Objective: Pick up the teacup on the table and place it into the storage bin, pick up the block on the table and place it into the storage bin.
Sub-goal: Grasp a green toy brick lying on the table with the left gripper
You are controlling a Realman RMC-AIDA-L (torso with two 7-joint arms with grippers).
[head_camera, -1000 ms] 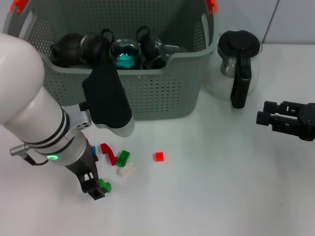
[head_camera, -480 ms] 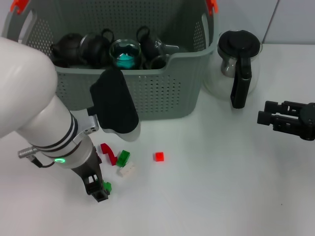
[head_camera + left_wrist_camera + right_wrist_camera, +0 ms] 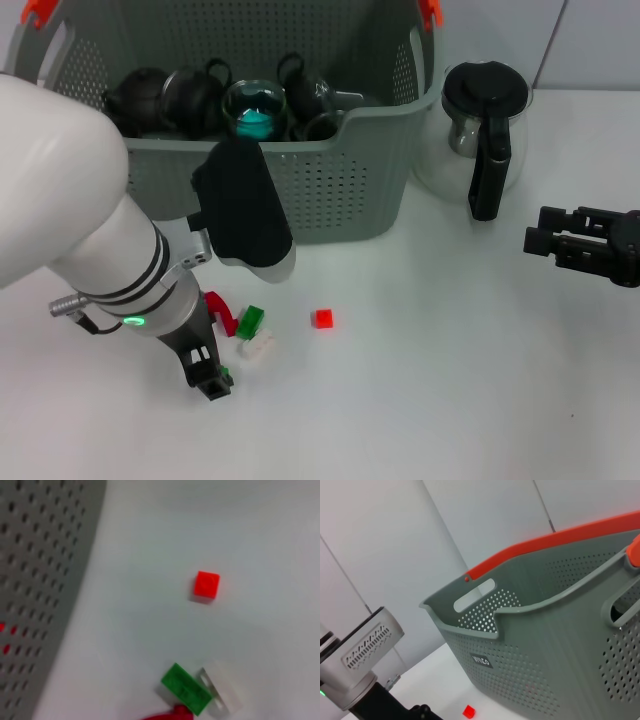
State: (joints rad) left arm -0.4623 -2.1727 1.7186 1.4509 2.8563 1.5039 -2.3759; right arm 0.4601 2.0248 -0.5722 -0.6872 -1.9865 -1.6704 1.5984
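Note:
Several blocks lie on the white table in front of the storage bin [image 3: 330, 190]: a small red cube [image 3: 322, 318], a green block [image 3: 250, 320], a white block [image 3: 257, 347] and a curved red piece [image 3: 219, 309]. My left gripper [image 3: 210, 382] is low on the table, right by a small green block [image 3: 227, 375] that is mostly covered. The left wrist view shows the red cube [image 3: 206, 584], the green block [image 3: 186, 689] and the white block [image 3: 220, 692]. Dark teacups [image 3: 195, 92] sit inside the bin; no teacup shows on the table. My right gripper [image 3: 538, 230] hovers open at the far right.
A glass coffee pot [image 3: 480, 125] with a black handle stands just right of the bin. The bin wall [image 3: 40, 580] runs close beside the blocks. In the right wrist view the bin [image 3: 545, 645] fills the picture, with the red cube [image 3: 468, 711] below it.
My left arm has shifted right and slightly toward the table's front edge, and the gripper now covers most of the small green block. The right arm has not moved.

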